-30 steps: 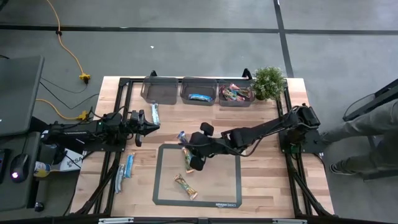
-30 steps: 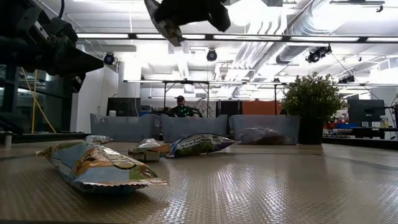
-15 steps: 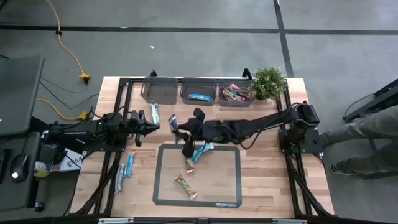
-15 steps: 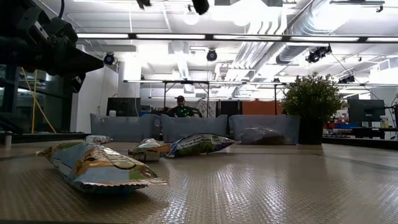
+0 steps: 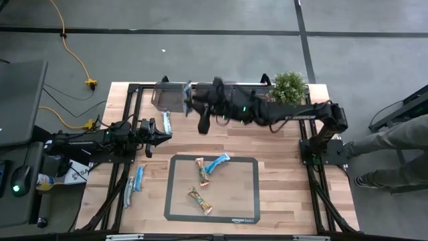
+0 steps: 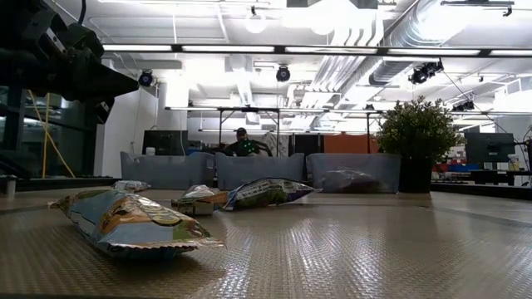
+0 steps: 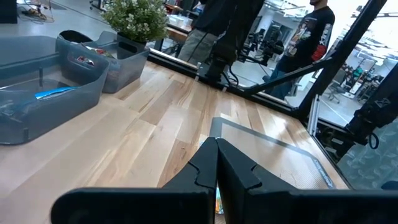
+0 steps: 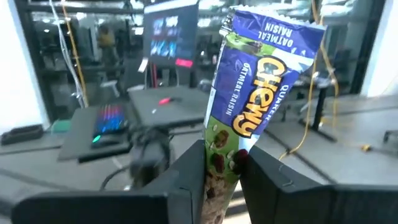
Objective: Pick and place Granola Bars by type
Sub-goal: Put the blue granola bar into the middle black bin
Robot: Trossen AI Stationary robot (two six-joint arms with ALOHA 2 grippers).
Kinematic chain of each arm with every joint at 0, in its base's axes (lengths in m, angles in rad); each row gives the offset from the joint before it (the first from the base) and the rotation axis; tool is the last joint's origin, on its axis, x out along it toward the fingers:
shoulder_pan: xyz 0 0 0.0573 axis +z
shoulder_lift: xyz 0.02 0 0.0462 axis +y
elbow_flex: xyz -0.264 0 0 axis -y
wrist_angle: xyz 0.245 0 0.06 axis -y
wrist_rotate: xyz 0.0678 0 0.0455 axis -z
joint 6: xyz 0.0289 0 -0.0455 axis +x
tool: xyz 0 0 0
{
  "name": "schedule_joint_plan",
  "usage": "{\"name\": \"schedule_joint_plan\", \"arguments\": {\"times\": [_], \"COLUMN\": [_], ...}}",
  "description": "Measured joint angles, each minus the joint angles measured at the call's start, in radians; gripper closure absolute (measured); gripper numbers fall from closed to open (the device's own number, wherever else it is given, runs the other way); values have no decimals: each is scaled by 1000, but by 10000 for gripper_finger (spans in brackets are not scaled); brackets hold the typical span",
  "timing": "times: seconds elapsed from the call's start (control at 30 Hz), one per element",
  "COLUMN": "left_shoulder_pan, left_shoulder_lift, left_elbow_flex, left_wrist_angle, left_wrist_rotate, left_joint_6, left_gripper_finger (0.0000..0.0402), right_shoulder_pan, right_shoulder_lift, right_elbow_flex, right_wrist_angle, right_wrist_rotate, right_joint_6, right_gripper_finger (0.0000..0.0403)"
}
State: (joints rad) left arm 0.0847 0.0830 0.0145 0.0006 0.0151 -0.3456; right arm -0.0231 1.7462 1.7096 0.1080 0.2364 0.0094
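Right gripper (image 8: 221,163) clamped on a blue-purple wrapped granola bar (image 8: 252,99), above the leftmost clear grey plastic bin (image 5: 166,98), left gripper (image 7: 216,163) fingers together, near that bin

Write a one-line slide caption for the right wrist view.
Right gripper pinches a purple Chewy oatmeal raisin bar upright between its fingers.

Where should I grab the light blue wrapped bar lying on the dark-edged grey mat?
Take the light blue wrapped bar across its narrow width, coming straight down, near the end away from the tan wrapped bar: it lies flat and diagonal, its other end close to that bar. The right gripper is occupied, holding a purple Chewy bar; the left gripper waits nearby.
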Motion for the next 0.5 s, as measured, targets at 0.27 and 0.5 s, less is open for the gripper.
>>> {"name": "schedule_joint_plan", "arguments": {"times": [0.27,0.5], "left_shoulder_pan": [0,0], "left_shoulder_lift": [0,0], "left_elbow_flex": [0,0], "left_wrist_angle": [0,0], "left_wrist_rotate": [0,0], "left_joint_6": [0,0], "left_gripper_finger": [401,401], "right_shoulder_pan": [-155,-291], "right_shoulder_lift": [-1,-1], "right_elbow_flex": [154,177], "right_wrist_angle": [-78,-134], "right_wrist_rotate": [-64,-100], "right_joint_6": [-46,26], "right_gripper_finger": [325,325]}}
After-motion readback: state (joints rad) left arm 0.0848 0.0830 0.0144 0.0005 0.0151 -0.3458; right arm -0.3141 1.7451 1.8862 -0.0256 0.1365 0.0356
